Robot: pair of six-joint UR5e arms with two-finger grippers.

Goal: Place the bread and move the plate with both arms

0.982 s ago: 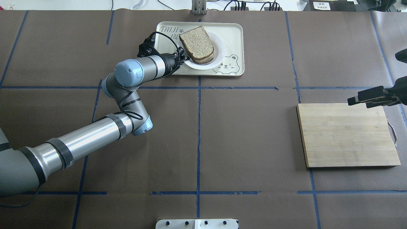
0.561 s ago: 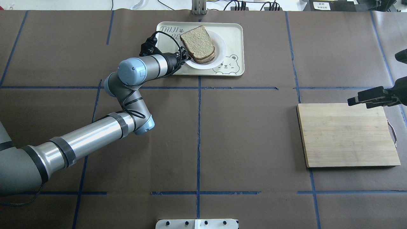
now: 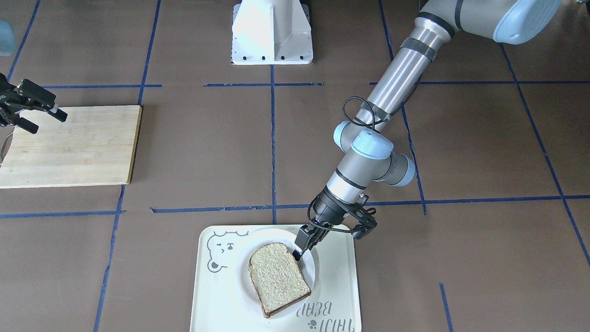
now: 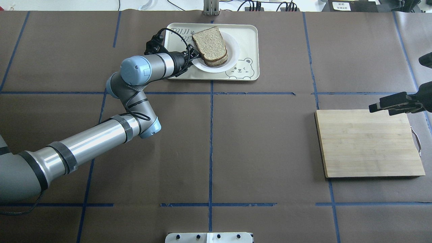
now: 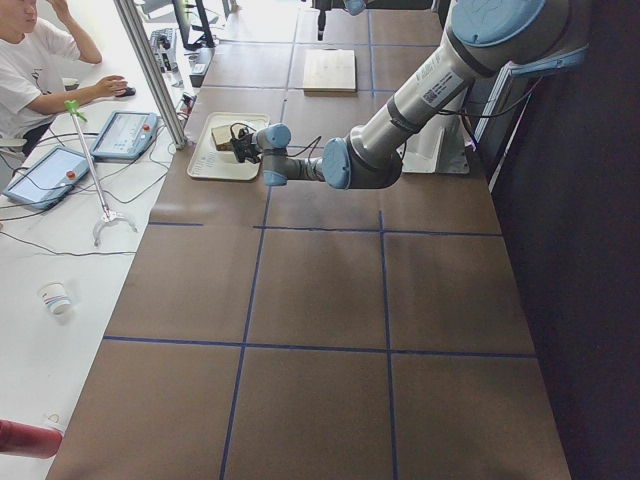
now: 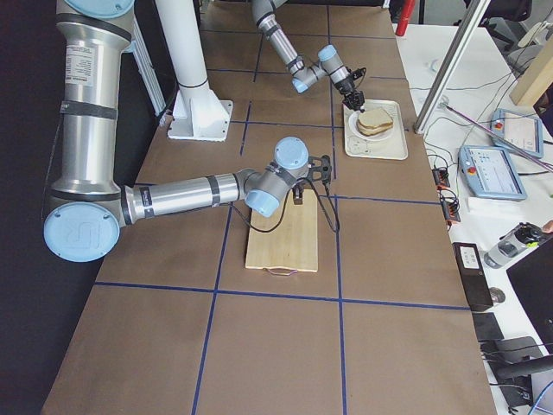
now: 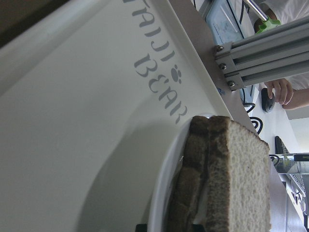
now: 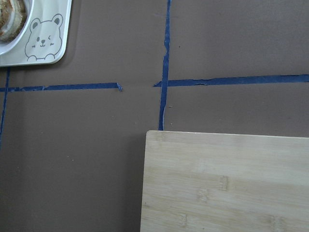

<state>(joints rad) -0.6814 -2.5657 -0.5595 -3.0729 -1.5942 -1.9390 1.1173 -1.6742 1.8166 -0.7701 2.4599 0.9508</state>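
The left arm (image 4: 94, 141) reaches low across the table, and the left gripper (image 4: 193, 55) is opening at the rim of the plate (image 4: 233, 57), which sits on the bear tray (image 4: 249, 44). The bread (image 4: 210, 43) lies on that plate, so placing looks done and moving the plate remains. At right, the right gripper (image 4: 384, 105) hangs spread and empty above the wooden board (image 4: 368, 145).

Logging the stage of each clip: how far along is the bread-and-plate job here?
Done: the bread lies on the plate, which sits on the tray. In hand: the left gripper is at the plate's rim; a grip cannot be confirmed. Left: moving the plate jointly; the right gripper hovers open at the cutting board's far edge.
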